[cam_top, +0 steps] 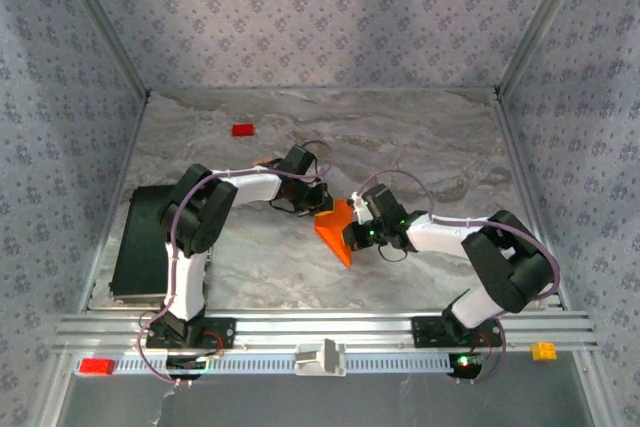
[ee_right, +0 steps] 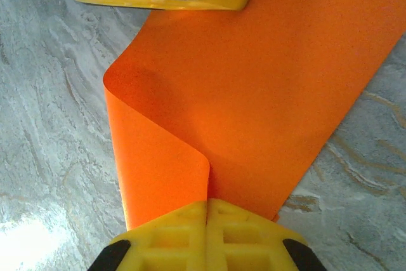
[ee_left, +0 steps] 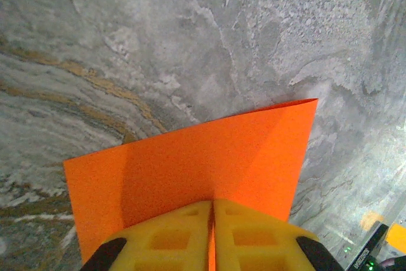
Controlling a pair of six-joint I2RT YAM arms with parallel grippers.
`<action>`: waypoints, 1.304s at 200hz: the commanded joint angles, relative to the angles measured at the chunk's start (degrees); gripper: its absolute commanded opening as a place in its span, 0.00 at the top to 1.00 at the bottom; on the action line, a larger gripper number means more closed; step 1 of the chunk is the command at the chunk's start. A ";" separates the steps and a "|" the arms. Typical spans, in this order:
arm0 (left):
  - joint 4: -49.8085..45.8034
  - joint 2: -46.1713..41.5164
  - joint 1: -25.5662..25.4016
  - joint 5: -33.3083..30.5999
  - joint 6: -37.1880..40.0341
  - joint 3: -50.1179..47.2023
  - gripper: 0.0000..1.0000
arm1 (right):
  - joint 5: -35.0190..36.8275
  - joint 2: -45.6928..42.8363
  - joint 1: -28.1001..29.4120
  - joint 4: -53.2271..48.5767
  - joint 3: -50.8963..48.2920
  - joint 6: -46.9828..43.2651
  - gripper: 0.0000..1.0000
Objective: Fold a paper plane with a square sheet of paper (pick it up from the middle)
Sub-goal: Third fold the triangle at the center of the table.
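The square sheet of paper [cam_top: 336,231] is at the middle of the marble table [cam_top: 430,137], bent rather than flat and apparently partly lifted, with both arms meeting over it. The left gripper [ee_left: 212,204] reaches in from the sheet's 10 o'clock side. Its yellow pads are pressed together on 1 edge, the orange paper pinched in the seam between them and fanning out beyond. The right gripper [ee_right: 207,204] reaches in from 3 o'clock and is likewise clamped on the opposite edge. In its wrist view the paper rolls over in a soft curl at 9 o'clock of the pads, with no sharp crease there. A small red block [cam_top: 243,130] lies well apart, at 11 o'clock of the sheet.

This looks like an early fold, probably the 1st. The sheet is held by 2 opposite edges and is being doubled over, and nothing dart-shaped exists yet, so most of the task remains.

The next move calls for bringing the 2 pinched edges together so that corners and edges line up, then lowering the doubled sheet onto the table. After that, 1 gripper should pin it while the other runs along the curl to flatten it into a crease. Thin paper twists easily, so uneven pulling could skew the fold or slip an edge free.
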 commanded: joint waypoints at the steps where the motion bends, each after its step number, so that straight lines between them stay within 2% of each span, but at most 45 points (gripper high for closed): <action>1: -3.47 0.01 -0.31 -2.79 -0.26 -1.93 0.90 | 0.88 0.77 -0.28 -1.61 1.40 0.98 0.98; 261: -3.56 -0.10 -0.37 -3.08 -0.33 -2.04 0.90 | 2.40 1.85 -0.06 -3.01 1.36 1.07 0.98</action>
